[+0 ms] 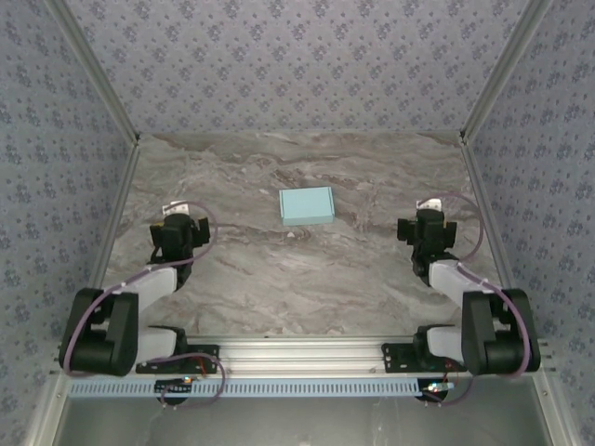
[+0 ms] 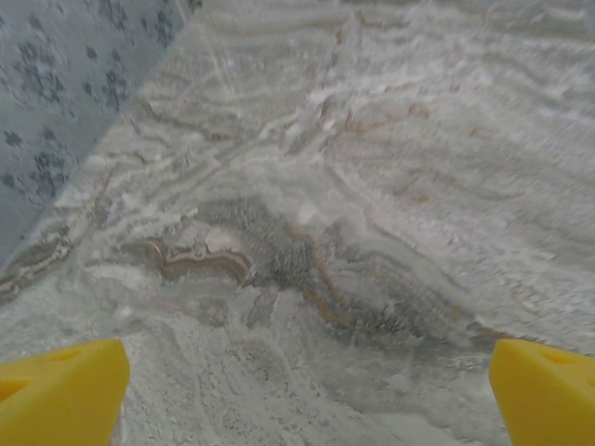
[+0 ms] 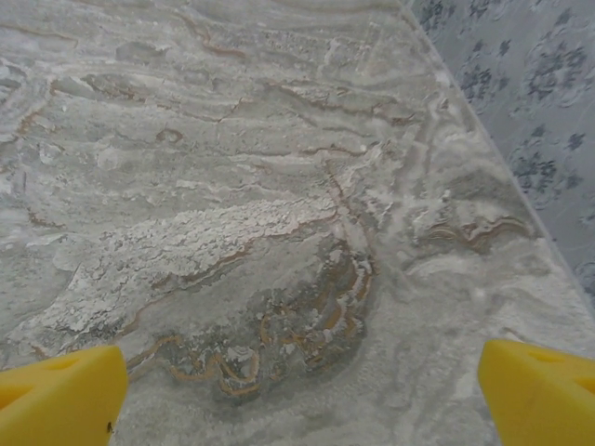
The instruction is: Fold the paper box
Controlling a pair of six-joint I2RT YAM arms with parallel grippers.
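The paper box (image 1: 307,206) rests on the surface (image 1: 279,297). The left pincer (image 1: 177,212) at its 9 o'clock, the right pincer (image 1: 429,206) at 3, both wide open, empty

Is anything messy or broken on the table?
Nothing stands out. The paper box sits neat and whole in the middle of the table, turned only slightly. The left gripper and right gripper are open, well away from it.

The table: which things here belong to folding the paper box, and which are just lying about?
Job: small rectangular pale turquoise-blue paper box, mid-table; left gripper and right gripper, yellow fingers open, holding nothing.
Other: grey marbled table; patterned blue-grey walls.
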